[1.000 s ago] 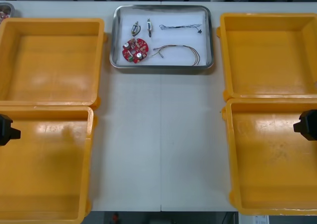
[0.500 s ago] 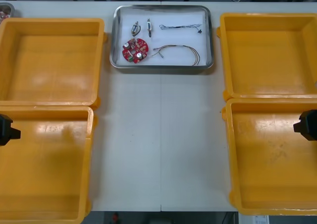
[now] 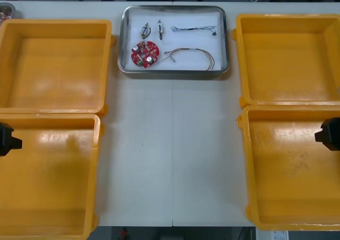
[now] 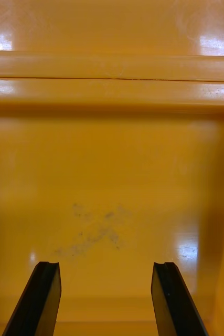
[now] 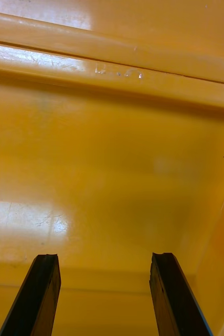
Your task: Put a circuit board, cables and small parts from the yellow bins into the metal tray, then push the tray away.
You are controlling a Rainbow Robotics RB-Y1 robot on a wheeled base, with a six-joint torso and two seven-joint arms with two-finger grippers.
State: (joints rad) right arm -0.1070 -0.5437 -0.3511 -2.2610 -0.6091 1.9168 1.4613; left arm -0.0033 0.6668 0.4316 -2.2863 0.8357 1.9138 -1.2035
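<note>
The metal tray sits at the table's far middle, white inside. In it lie a round red circuit board, two small metal parts, a black cable and a red and yellow cable. My left gripper hangs open over the near left yellow bin, nothing between its fingers. My right gripper is open over the near right yellow bin, also holding nothing. Both arms show at the side edges of the front view: left, right.
Four yellow bins flank the table: far left, near left, far right, near right. All look bare inside. A light table strip runs between them. A small dish sits at the far left corner.
</note>
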